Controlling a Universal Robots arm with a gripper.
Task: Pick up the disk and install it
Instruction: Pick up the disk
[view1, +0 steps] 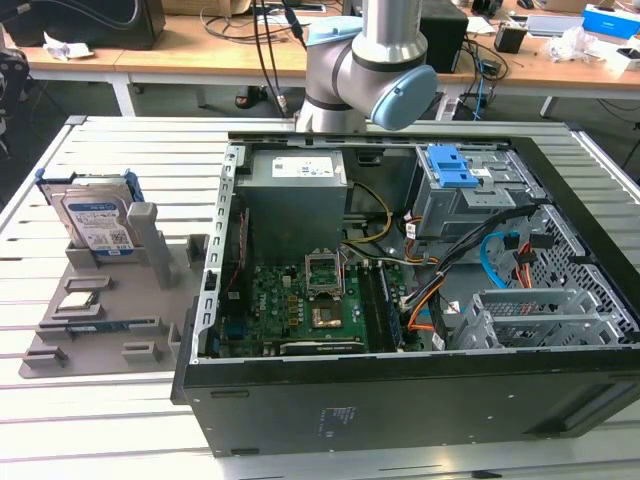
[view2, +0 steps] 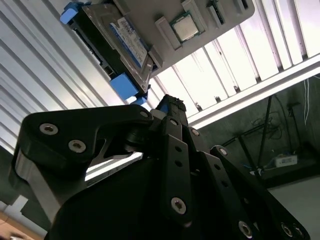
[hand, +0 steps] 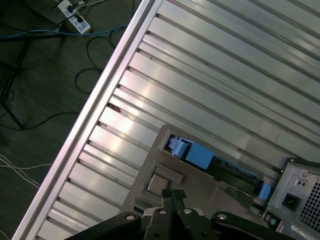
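1. The flat silver hard disk with a white-and-blue label and a bright blue plastic carrier frame (view1: 93, 221) stands on edge in a slot at the back of a grey moulded parts holder (view1: 100, 325). It has not been picked up.
2. The holder lies on a ribbed aluminium surface (view1: 130, 150), on the exterior view's left, just beside an open black computer case (view1: 400, 405).
3. The black metal hand (hand: 173, 196) has its two fingertips pressed together with nothing between them. In the first wrist view it hangs over the grey holder, near the disk's blue frame but not touching it.
4. In the second wrist view the disk shows label-side on, with a small square silver processor chip (view2: 186, 27) seated in the holder close by.
5. Inside the case lie a green motherboard (view1: 290, 300) and, toward the exterior view's right, a grey drive cage topped by a blue ridged latch plate (view1: 451, 166).
6. The silver and pale-blue robot arm (view1: 385, 70) rises behind the case.
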